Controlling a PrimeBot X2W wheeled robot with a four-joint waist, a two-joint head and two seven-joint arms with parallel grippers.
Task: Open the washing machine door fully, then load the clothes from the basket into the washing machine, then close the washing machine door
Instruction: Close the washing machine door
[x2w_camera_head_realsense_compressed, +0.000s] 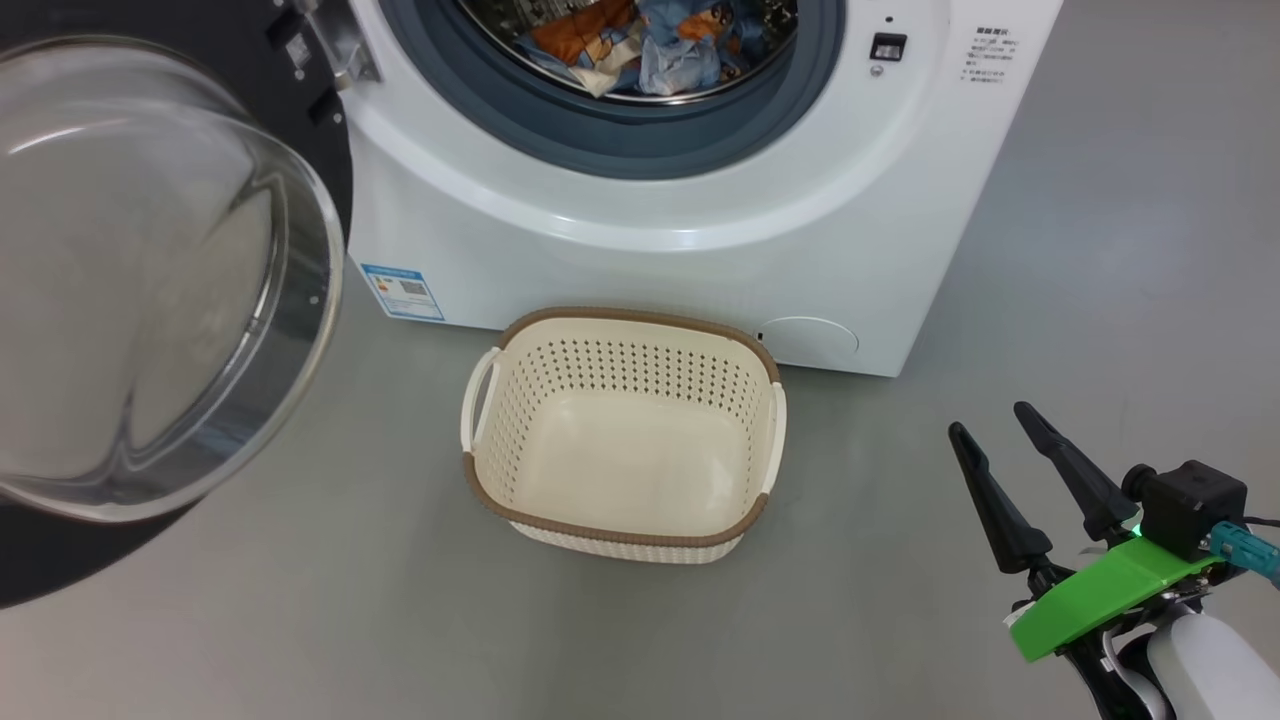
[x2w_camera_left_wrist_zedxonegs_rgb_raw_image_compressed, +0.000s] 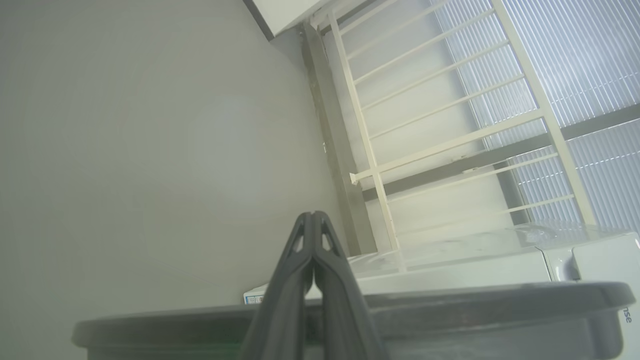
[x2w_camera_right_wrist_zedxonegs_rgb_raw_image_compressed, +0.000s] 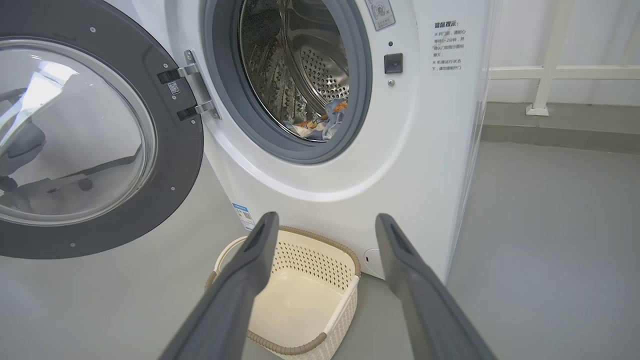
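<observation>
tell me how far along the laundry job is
Done: the washing machine door stands wide open, the clothes lie in the drum and the basket is empty. In hand: nothing; the right gripper is open and the left gripper shut on nothing. Left: closing the door.

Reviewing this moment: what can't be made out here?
Head view: clothes in the washing machine, cut off by the top edge.
Head view: washing machine door, cut off by the left edge.
Left wrist view: whether the shut left gripper touches the dark rim; its fingers hide contact.
</observation>
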